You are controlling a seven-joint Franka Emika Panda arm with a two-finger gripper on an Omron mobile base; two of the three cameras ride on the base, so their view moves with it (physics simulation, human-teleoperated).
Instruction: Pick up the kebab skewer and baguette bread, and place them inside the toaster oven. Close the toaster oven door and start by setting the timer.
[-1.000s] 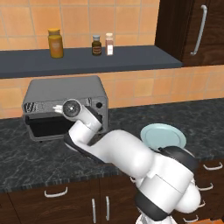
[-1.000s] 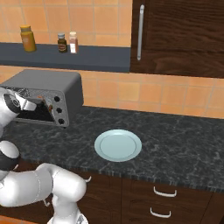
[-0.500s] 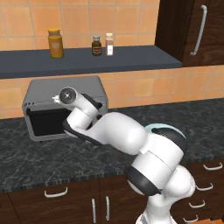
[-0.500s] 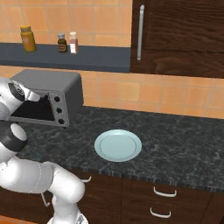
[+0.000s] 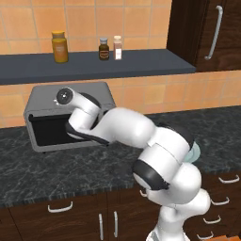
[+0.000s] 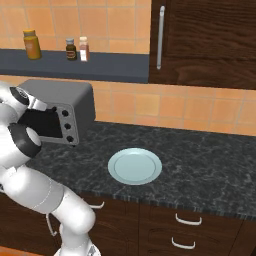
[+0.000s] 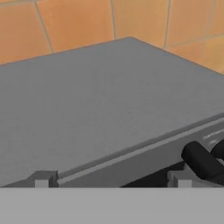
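White robot arm reaching to the front of the boxy silver-grey toaster oven (image 5: 70, 101) on the dark speckled stone bench (image 6: 200, 165).

The oven stands at the bench's left end against the orange tiled wall, below a dark blue-grey shelf (image 5: 141, 63). Its dark glass door (image 5: 52, 129) appears upright against the front, partly hidden by the arm; dark knobs (image 6: 67, 125) line the right panel. A round pale blue plate (image 6: 135, 166) lies bare on the bench, well apart to the oven's right. The small dark fingertips (image 7: 41, 180) sit just above the oven's top front edge; whether the jaws are apart or together cannot be told. Kebab and baguette cannot be made out.
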